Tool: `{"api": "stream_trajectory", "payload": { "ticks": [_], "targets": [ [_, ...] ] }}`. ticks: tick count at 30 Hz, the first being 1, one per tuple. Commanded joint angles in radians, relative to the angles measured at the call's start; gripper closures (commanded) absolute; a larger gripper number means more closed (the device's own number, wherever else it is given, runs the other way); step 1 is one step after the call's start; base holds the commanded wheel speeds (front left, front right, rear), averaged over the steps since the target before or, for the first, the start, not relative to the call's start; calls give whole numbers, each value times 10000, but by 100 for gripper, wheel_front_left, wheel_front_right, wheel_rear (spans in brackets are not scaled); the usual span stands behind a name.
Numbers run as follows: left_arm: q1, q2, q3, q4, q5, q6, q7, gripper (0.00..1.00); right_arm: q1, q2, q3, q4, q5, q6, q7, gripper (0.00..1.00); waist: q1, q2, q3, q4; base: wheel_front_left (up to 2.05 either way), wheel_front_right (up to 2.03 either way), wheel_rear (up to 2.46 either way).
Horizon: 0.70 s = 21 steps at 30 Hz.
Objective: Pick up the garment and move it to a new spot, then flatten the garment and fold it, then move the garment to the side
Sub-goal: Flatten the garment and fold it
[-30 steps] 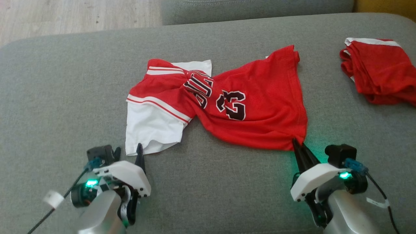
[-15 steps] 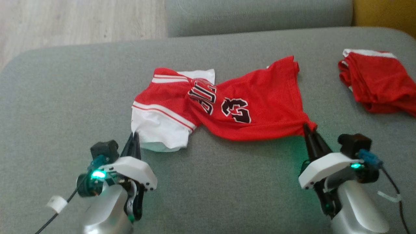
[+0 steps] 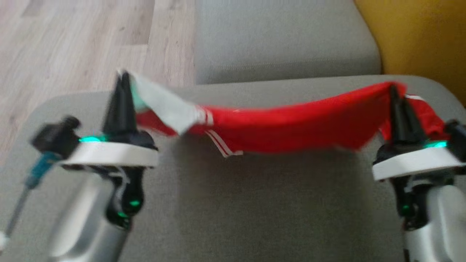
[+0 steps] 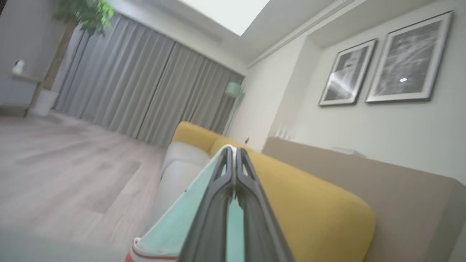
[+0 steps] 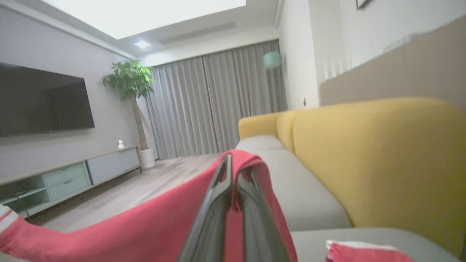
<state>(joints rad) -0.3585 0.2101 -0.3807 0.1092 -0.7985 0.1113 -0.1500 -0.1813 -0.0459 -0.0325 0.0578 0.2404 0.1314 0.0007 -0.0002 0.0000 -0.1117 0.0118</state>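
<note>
Lifted off the grey cushion (image 3: 255,203) where it lay a second ago, the red-and-white jersey (image 3: 284,129) now hangs stretched in the air above the cushion's far edge. The left gripper (image 3: 123,82) is pinched tight on its white corner and the right gripper (image 3: 393,92) on a red corner. Picking up looks done and the carry to a new spot seems under way; laying down, flattening, folding and moving aside are all left.

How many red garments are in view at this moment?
2. The red-and-white jersey hangs between the left gripper and right gripper; a second red folded garment lies on the grey sofa cushion. Others may be hidden.
</note>
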Motion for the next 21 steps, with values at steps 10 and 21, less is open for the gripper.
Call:
{"api": "stream_trajectory", "payload": {
  "ticks": [10, 21],
  "targets": [
    [-2178, 2082, 776, -4850, 1006, 1115, 2482, 100, -518, -43, -260, -4774, -517, -7, 1941, 100, 2, 0, -120, -203, 0, 0, 0],
    [-3948, 2747, 557, -3660, 1300, 905, 3791, 100, -1370, -43, -399, -4226, -254, -7, 3008, 100, 2, 0, 1274, -244, 0, 0, 0]
  ]
}}
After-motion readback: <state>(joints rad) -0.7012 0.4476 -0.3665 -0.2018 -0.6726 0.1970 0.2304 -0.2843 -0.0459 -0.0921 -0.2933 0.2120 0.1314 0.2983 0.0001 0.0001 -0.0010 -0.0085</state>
